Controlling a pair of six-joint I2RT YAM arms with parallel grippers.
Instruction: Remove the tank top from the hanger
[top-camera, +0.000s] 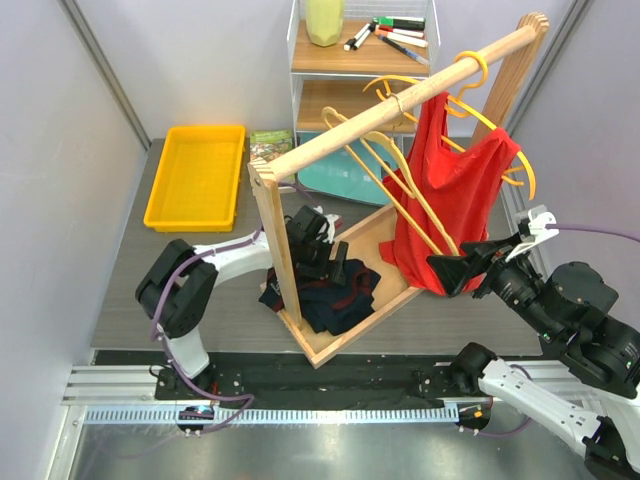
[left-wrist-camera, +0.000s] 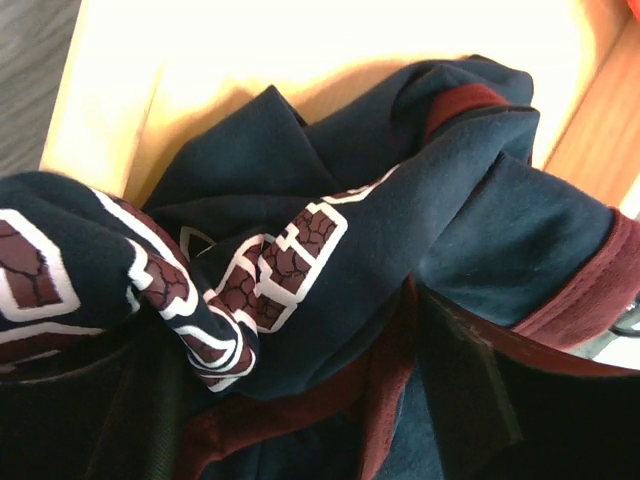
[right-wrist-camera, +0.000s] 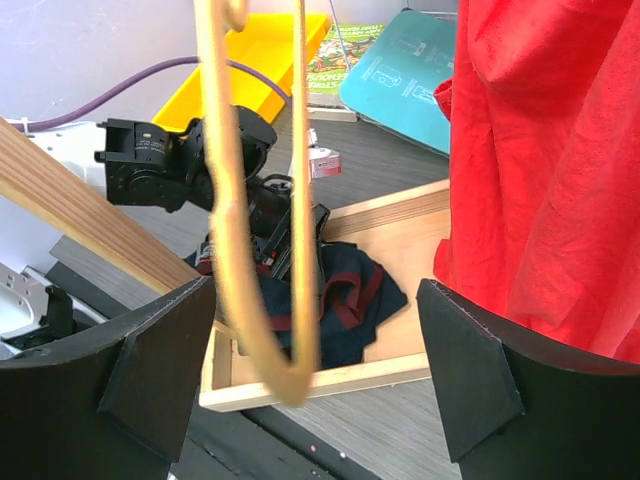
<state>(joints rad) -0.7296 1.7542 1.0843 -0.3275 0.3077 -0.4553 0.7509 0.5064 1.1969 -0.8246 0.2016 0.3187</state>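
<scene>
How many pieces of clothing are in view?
2: a red tank top hanging from the wooden rail, and a navy garment bunched in the rack base; more may hide beneath.

From above and behind, the top camera is taking in the whole desk (top-camera: 130, 300). The left wrist camera is pressing close on the dark garment (left-wrist-camera: 400, 250) at the left end effector (left-wrist-camera: 290, 410). The right one is seeing that garment beyond the right end effector (right-wrist-camera: 315, 365).
</scene>
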